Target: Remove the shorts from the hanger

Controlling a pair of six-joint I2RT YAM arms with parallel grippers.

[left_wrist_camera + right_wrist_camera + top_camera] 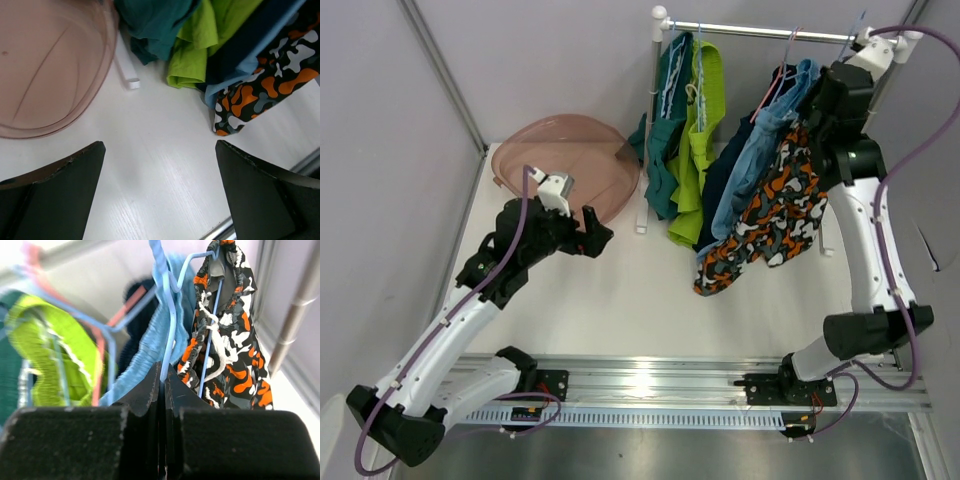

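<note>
Shorts hang bunched on the rail (760,32) at the back of the table (620,290), five pairs on hangers. The teal pair (665,150) is furthest left, then the lime pair (702,130), navy pair (725,180) and light blue pair (760,150). The patterned pair (775,210) is on the right and hangs lowest.

My right gripper (817,95) is raised to the rail, at the tops of the light blue and patterned pairs. My right fingers (142,392) are pressed together with no gap. The blue hanger (170,325) runs down to their tips, between the light blue waistband and the patterned pair. I cannot tell whether the wire is pinched there. A pink hanger (97,347) sits blurred to the left.

My left gripper (592,232) is well above the table beside the bowl (560,160), well apart from the shorts. My left fingers (55,190) stand wide apart, holding nothing, with bare table between them.
</note>
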